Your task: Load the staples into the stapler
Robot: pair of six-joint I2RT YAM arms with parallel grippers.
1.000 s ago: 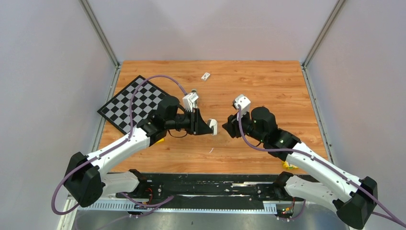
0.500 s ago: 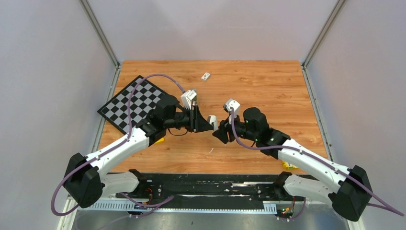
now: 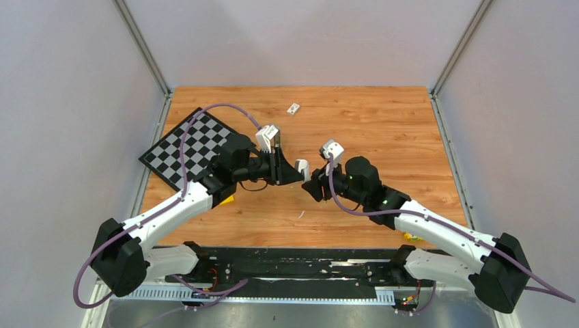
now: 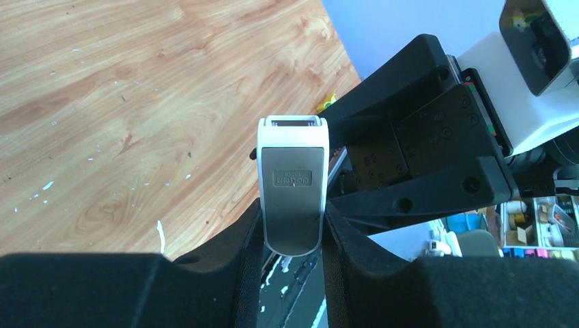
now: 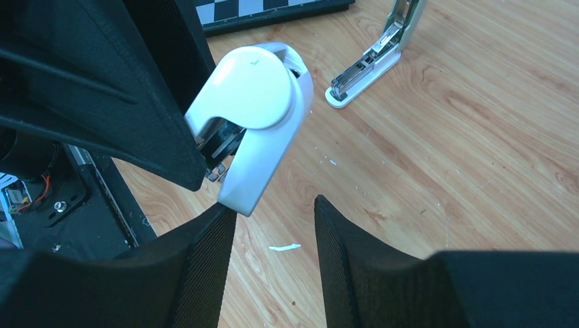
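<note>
My left gripper (image 3: pixel 299 172) is shut on the stapler (image 3: pixel 302 167), a small grey-white one, and holds it above the table's middle. In the left wrist view the stapler (image 4: pixel 292 178) sits clamped between the fingers (image 4: pixel 239 239). My right gripper (image 5: pixel 273 208) is open and empty. Its left finger is just under the stapler's (image 5: pixel 256 113) lower tip, where a metal inner channel shows. In the top view the right gripper (image 3: pixel 314 189) is right beside the stapler. A thin pale sliver (image 5: pixel 283 247) lies on the wood below; I cannot tell if it is staples.
A tiny white box (image 3: pixel 293 108) lies at the back. A checkerboard (image 3: pixel 188 147) is at the left. A second opened stapler-like piece (image 5: pixel 369 61) lies on the table near the board. Small yellow bits (image 3: pixel 410 236) sit at the near edge.
My right gripper has moved left and now sits right at the stapler. My left gripper has shifted slightly back with the stapler still held.
</note>
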